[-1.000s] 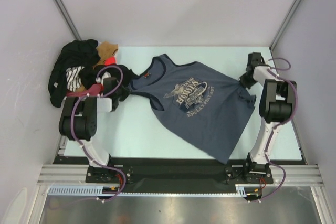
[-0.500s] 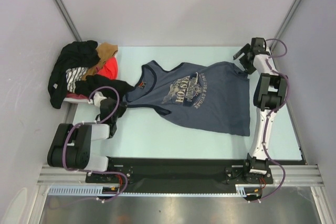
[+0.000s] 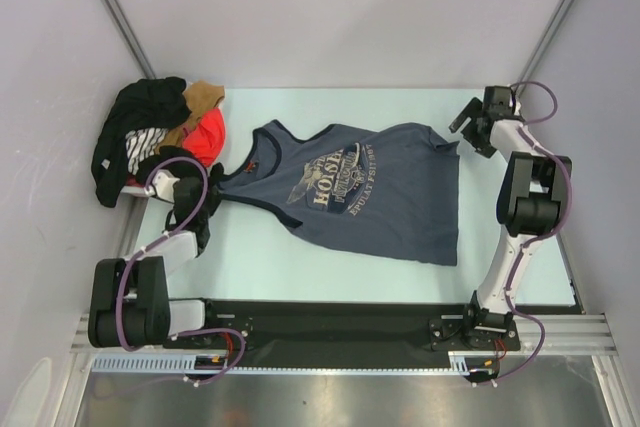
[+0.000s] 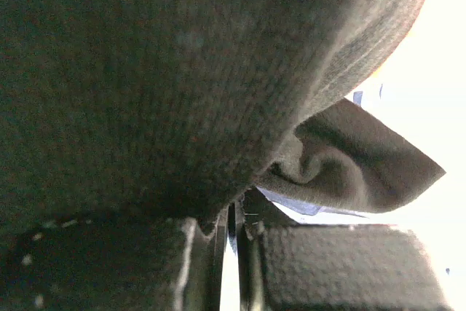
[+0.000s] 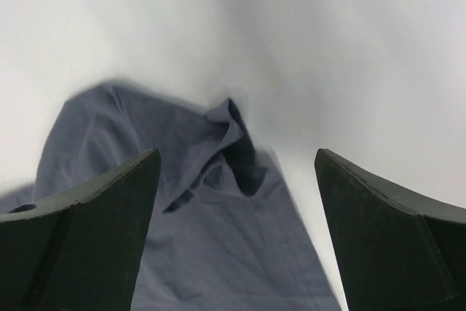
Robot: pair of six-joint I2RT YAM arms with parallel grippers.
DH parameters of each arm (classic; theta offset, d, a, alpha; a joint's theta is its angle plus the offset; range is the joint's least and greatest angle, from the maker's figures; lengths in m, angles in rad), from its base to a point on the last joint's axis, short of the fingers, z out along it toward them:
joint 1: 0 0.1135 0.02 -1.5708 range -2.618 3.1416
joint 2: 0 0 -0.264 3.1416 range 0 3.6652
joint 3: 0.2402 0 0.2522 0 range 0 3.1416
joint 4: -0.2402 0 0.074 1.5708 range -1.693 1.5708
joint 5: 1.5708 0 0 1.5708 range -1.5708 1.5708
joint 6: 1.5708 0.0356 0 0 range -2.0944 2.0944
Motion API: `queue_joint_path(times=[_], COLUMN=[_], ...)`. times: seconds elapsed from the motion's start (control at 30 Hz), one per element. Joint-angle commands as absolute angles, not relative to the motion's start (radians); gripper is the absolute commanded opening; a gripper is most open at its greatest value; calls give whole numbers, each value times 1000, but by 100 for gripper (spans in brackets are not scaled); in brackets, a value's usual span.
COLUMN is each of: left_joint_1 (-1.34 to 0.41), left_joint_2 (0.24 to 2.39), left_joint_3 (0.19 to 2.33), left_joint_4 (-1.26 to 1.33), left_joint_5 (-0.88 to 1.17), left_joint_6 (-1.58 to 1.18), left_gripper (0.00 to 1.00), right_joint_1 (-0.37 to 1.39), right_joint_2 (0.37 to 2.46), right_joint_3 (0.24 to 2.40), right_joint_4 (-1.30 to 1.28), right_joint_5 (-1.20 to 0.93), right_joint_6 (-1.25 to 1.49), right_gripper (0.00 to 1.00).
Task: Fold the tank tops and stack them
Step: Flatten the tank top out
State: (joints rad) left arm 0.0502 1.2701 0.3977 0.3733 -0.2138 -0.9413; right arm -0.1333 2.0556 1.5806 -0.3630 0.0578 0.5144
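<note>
The slate blue-grey tank top [image 3: 360, 192] lies spread flat in the middle of the table, printed side up and neck to the left. My left gripper [image 3: 212, 194] is at its left shoulder strap, shut on the strap. In the left wrist view the jaws [image 4: 234, 213] are pressed together with only a thin slit, under dark cloth [image 4: 145, 71]. My right gripper [image 3: 470, 125] hovers open at the top's far right hem corner. That rumpled corner [image 5: 218, 253] lies below and between its spread fingers [image 5: 87, 238], with nothing gripped.
A heap of clothes sits at the back left: black garments [image 3: 140, 112], a striped piece [image 3: 140, 147], a tan one [image 3: 205, 97] and a bright orange-red one [image 3: 208, 132]. Some black cloth [image 3: 180, 159] lies against my left gripper. Side walls stand close.
My right gripper opened, let go of the hem and rose a little. My left gripper dragged the strap leftward, and the top slid left and flattened out.
</note>
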Motion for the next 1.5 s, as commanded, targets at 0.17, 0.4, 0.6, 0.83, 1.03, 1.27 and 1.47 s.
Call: queue_joint_path(times=[0.17,0.4,0.6,0.83,1.03,1.27,1.47], left_joint_1=[61,63,63,61,63,63,61], left_joint_2=[1335,1309,1321,1321,1330,1333,1339], left_joint_3=[446,443,442,436,443,443,448], left_joint_4=[356,307,318,330,331,336,334], left_joint_5=[-221,-282,-268,-272,-268,-262,-247], left_joint_6=[-925,-939,-933,-928,-920,-920,-916], left_gripper=[15,24,23,21,20,19,18], right_joint_1=[-71,-63,-61,-71,-84,-162,-253], right_joint_2=[1919,1914,1996,2055,2092,2172,2344], right_joint_3=[1416,1345,1404,1494,1557,1649,1822], right_joint_4=[-232,-132,-103,-109,-120,-98,-9], right_joint_5=[-61,-176,-163,-178,-179,-204,-320], right_joint_6=[459,574,623,644,649,709,836], right_gripper=[88,81,61,29,0,0,37])
